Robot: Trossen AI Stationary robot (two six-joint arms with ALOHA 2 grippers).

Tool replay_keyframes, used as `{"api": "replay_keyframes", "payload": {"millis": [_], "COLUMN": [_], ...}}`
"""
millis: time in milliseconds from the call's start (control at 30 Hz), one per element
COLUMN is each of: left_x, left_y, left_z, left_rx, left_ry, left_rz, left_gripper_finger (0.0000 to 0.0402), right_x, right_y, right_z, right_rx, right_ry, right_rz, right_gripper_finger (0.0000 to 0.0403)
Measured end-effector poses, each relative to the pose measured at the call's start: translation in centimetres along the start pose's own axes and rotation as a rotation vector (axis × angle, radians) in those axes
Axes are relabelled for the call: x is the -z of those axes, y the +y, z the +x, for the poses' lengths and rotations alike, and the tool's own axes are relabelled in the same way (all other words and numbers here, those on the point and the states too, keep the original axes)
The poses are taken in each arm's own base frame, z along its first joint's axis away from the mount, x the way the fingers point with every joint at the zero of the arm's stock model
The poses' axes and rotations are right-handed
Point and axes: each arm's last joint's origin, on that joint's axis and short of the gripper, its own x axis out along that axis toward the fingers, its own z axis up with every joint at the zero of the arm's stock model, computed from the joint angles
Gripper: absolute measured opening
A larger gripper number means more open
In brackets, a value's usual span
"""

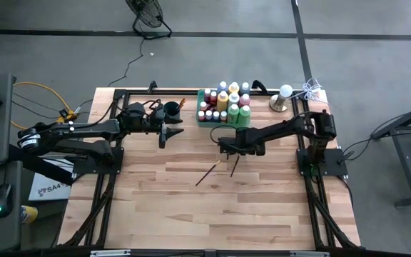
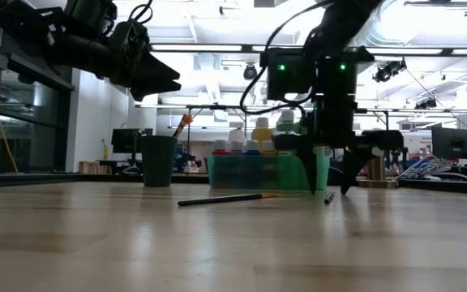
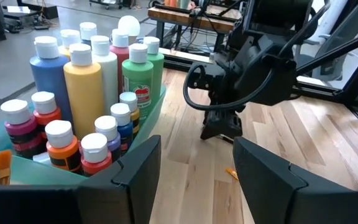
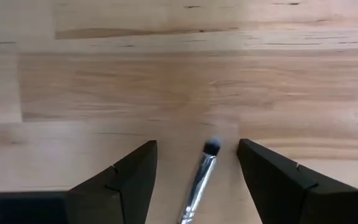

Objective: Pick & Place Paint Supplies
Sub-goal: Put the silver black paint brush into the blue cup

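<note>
Brush, thin, dark-handled, metal ferrule, small dark bristle tip; lies flat on the table just in front of the tray, directly under the right gripper. Judged light, stiff, rounded, so apt to roll or skid on smooth wood; best taken across the handle behind the ferrule, clear of the soft bristles

Second brush, same kind, orange-tipped, lies flat a little further from the tray, beside the first

Bottles, plastic, cylindrical, pale caps, tall and short mixed, stand packed upright in the tray; judged light and smooth-walled

Tray: translucent green plastic, rectangular, low walls

Cup: dark, round, beside the tray, holds an orange-tipped tool

Right gripper: fingers spread, straddling the first brush, holding nothing

Left gripper: raised above the table near the cup, half open, empty

Table: pale wood planks, smooth
</note>
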Motion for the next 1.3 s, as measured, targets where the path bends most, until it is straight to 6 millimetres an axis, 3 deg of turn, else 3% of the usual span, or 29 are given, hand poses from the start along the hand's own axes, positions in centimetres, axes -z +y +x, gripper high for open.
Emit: {"api": "replay_keyframes", "payload": {"millis": [233, 700, 1300], "left_x": [-0.02, -0.02, -0.01], "left_y": [0.00, 0.00, 0.01], "left_z": [0.00, 0.00, 0.00], "left_rx": [-0.001, -0.002, -0.004], "left_ry": [-0.002, -0.003, -0.002], "left_rz": [0.002, 0.002, -0.001], "left_gripper_finger": [0.0198, 0.0198, 0.0198], "right_x": [0.27, 0.29, 0.27], "right_y": [-0.32, -0.33, 0.04], "right_z": [0.66, 0.83, 0.89], "right_rx": [-0.026, -0.028, -0.066], "right_ry": [0.024, 0.028, 0.033], "right_rz": [0.015, -0.021, -0.099], "right_gripper_finger": [0.0212, 0.0091, 0.0015]}}
